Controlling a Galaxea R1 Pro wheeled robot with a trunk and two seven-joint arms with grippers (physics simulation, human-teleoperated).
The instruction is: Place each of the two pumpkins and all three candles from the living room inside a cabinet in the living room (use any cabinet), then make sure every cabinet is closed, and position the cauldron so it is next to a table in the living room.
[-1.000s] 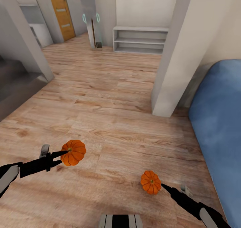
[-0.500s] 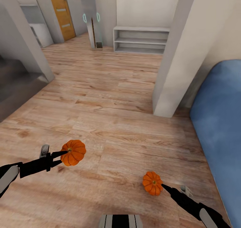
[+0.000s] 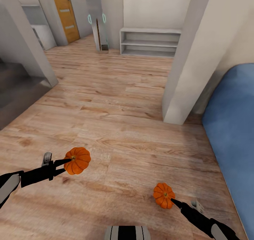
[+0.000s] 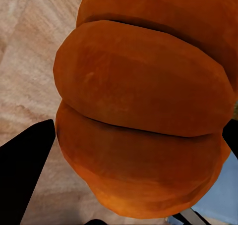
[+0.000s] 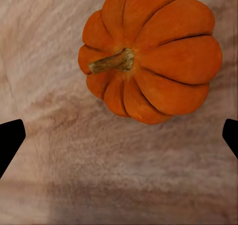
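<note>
Left gripper (image 3: 67, 162): fingers closed on the first pumpkin (image 3: 77, 160), held above the wooden floor (image 3: 116, 102), well to the left of the white pillar (image 3: 187, 56) and nearer us. In the left wrist view the pumpkin's ribs sit tight between the dark fingers (image 4: 22, 170).
First pumpkin, handling: looks light, hard-skinned and smooth; the ribs give the pads a groove to seat in, so a squeeze across the flattened belly should hold.
Second pumpkin (image 3: 163, 195): down on the floor in front of the pillar, stem (image 5: 111, 61) lying sideways.
Right gripper (image 3: 174, 201): tip just at the second pumpkin's edge; in the right wrist view the fingers (image 5: 10, 140) stand spread wide, nothing between them.
Second pumpkin, hold: likely to roll if nudged; take it across the ribbed flanks rather than by the thin stem.
Blue sofa (image 3: 233, 127): right of the pillar.
</note>
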